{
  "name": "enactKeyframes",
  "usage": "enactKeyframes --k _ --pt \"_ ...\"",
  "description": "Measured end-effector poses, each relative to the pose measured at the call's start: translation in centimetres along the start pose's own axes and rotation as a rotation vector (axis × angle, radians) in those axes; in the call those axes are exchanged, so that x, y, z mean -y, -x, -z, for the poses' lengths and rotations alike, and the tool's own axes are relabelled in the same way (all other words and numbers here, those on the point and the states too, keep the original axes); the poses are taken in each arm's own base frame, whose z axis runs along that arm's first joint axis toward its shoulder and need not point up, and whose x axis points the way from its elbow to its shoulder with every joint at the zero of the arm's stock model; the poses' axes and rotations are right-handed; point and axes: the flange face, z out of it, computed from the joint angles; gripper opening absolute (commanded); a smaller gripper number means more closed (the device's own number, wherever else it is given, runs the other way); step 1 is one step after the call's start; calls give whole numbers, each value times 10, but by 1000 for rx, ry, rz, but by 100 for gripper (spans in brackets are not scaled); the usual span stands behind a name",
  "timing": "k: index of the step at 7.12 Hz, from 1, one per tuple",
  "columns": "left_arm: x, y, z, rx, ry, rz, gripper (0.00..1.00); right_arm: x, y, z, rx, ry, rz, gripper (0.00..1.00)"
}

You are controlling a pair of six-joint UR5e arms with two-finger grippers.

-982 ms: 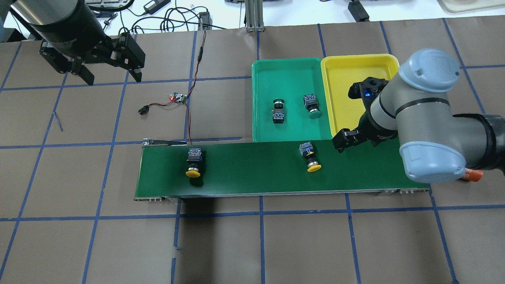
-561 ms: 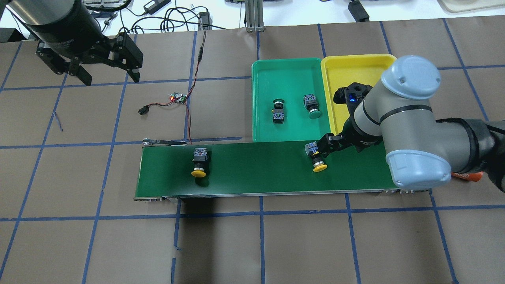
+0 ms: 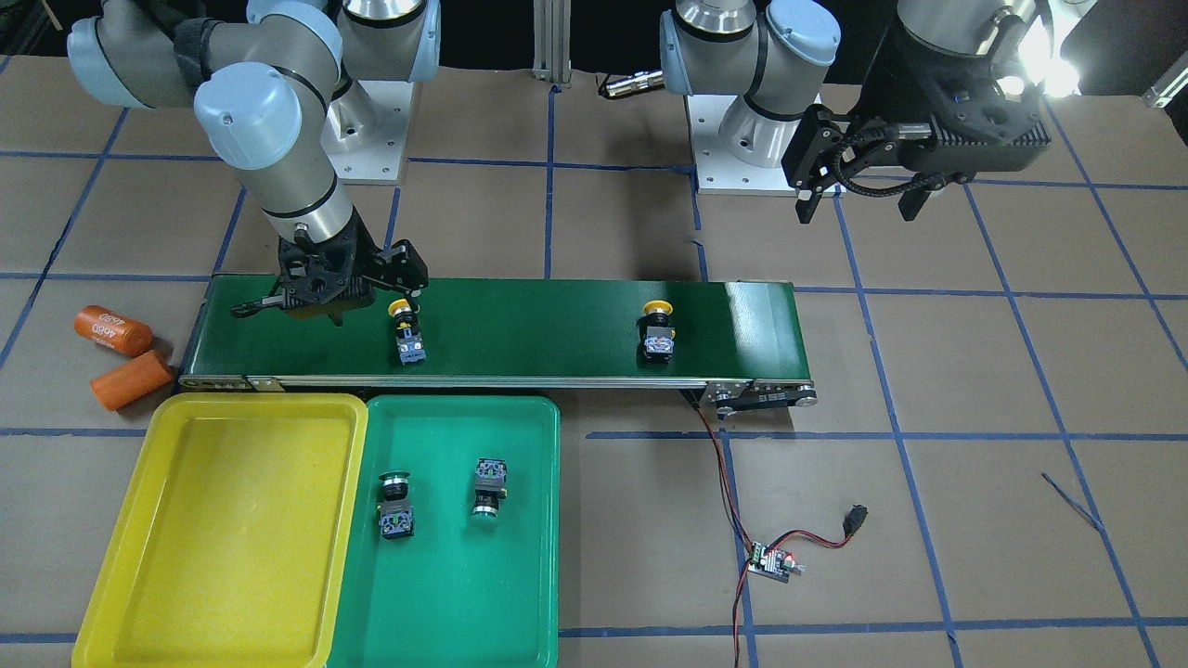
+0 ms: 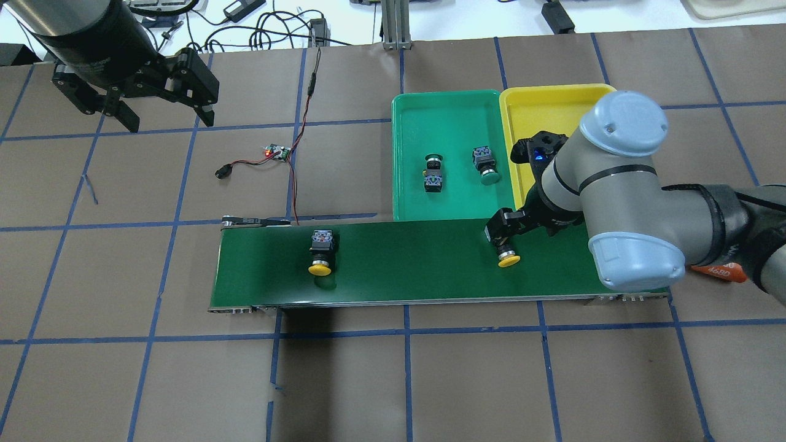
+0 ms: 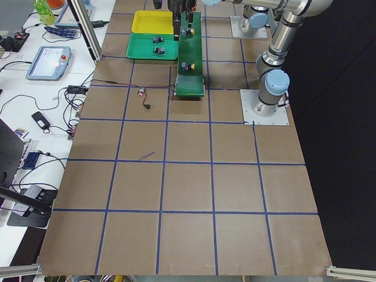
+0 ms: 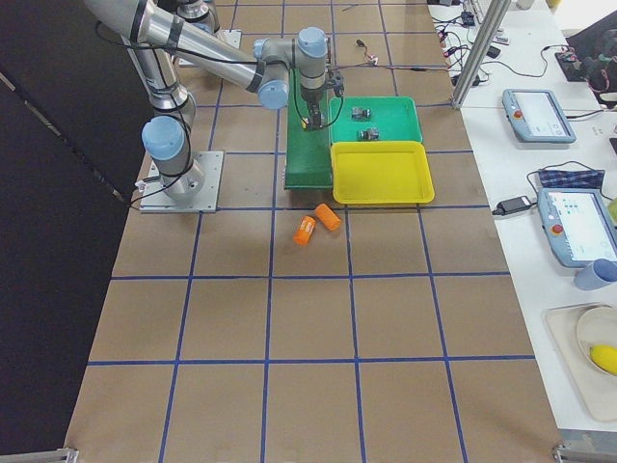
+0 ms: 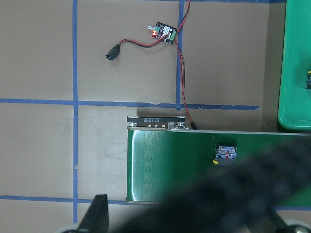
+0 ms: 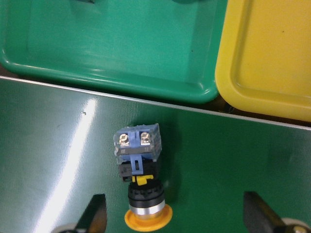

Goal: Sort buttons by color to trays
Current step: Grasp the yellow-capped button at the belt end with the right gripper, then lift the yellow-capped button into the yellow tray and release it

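Surface: brown-papered table; conveyor belt runs left to right.
Right gripper: fingers spread astride right yellow button on the belt; probably not touching it.
Left gripper: fingers apart, far left over the table.
Left yellow button: belt's left part.
Green tray: holds left green button and right green button; yellow tray just beside, right.
Blocking: right arm hides the belt's right end from my overhead view.
Clutter: circuit board beyond the belt's left end; orange cylinders off its right.

"4680" printed in black on one orange cylinder lying on the table, read in the front view. Same print partly visible in overhead view. No other legible text.
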Motion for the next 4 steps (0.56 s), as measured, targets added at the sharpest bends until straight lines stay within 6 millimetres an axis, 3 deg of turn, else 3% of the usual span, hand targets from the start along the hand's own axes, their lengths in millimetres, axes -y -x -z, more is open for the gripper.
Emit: enactKeyframes --k 2,3,4 --pt "0 2 -1 1 5 3 100 3 -1 -9 1 9 7 100" --pt "1 3 2 0 5 6 100 4 -2 -17 2 18 10 88" --pt "0 5 3 1 6 7 100 4 -3 -24 0 14 13 50"
